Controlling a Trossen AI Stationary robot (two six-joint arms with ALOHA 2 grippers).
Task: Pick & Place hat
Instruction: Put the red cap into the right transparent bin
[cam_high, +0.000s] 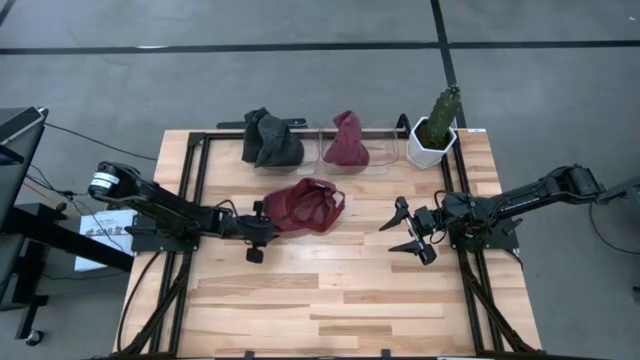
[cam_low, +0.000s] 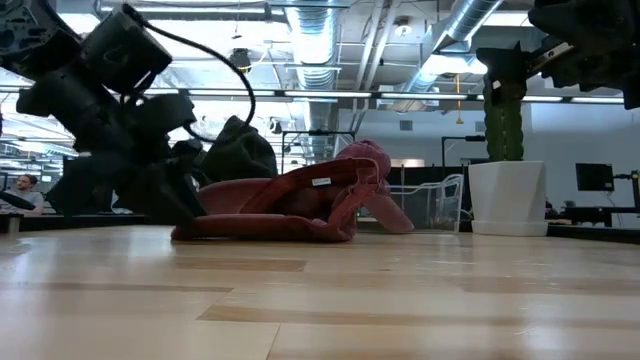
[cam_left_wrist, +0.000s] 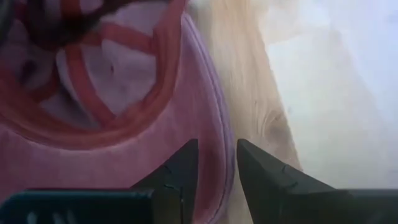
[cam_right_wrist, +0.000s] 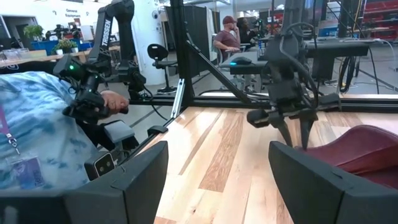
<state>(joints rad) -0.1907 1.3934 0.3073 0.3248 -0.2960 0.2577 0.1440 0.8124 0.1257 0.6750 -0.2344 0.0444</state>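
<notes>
Okay, from my seat, left to right. My left gripper (cam_high: 256, 233) is low over the light wooden slatted tabletop (cam_high: 330, 300), at the left edge of the dark red fabric hat (cam_high: 305, 205). The left wrist view shows its two dark fingers (cam_left_wrist: 180, 171) standing narrowly apart with the hat's pinkish-red brim edge (cam_left_wrist: 214, 143) running into the gap between them. I can't tell whether they are actually pinching the cloth or just straddling it. In the low view the hat (cam_low: 290, 205) lies flat on the table, crown side open toward the camera, and the gripper (cam_low: 165, 195) is down at its left end.

The hat sits about mid-table, just in front of the back row. In that row there is a crumpled dark grey-green cloth cap (cam_high: 270, 138) on the left, then a second maroon cloth hat (cam_high: 346, 142) bunched up in a clear plastic bin (cam_high: 376, 150), then a green cactus-like plant in a white hexagonal pot (cam_high: 434, 135) at the right back corner.

My right gripper (cam_high: 414, 233) hovers right of the hat, well apart from it, fingers spread wide with nothing between them. The right wrist view confirms this: fingers (cam_right_wrist: 140, 180) far apart, bare wood in the gap, the hat's rim (cam_right_wrist: 364, 149) off to one side. People sit at desks in the room behind.
</notes>
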